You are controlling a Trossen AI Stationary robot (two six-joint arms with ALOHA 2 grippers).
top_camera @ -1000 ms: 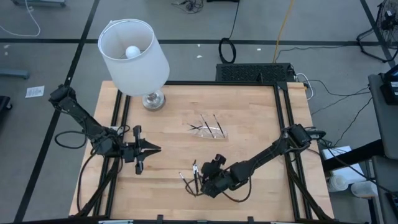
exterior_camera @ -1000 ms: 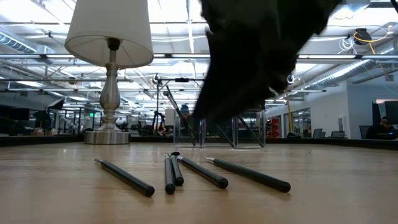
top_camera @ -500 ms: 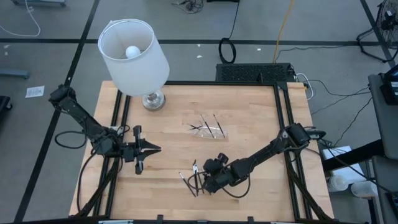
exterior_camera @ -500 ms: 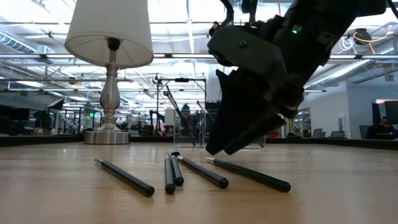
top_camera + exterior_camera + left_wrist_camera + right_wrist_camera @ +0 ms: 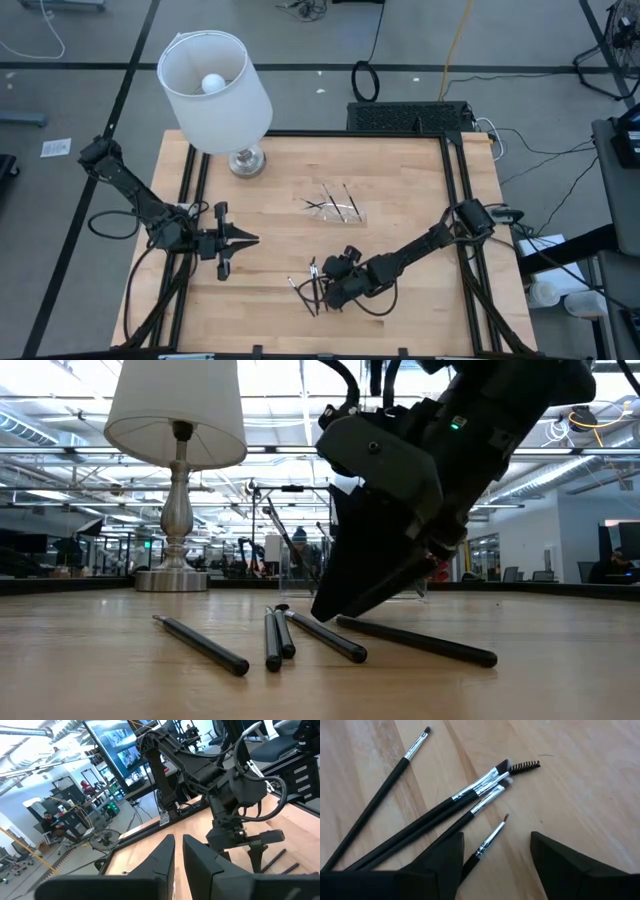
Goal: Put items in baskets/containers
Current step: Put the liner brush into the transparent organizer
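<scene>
- Near the bench's front edge, about midway along it, the right hand [image 5: 322, 292] is low over a loose fan of brushes [image 5: 312, 287], its fingers [image 5: 445, 855] about half open with a brush between them — the dark tips reach down to the wood among the handles in the low view
- one brush [image 5: 489, 839] lies between the two fingers; four others fan out beside it
- clear tray [image 5: 336, 206] sits toward the middle of the bench, well apart from the fan, with a few brushes already in it
- left hand [image 5: 252, 239] waits over the bench's left side, fingers nearly together, gripping nothing
- lamp [image 5: 215, 90] stands at the far-left corner
</scene>
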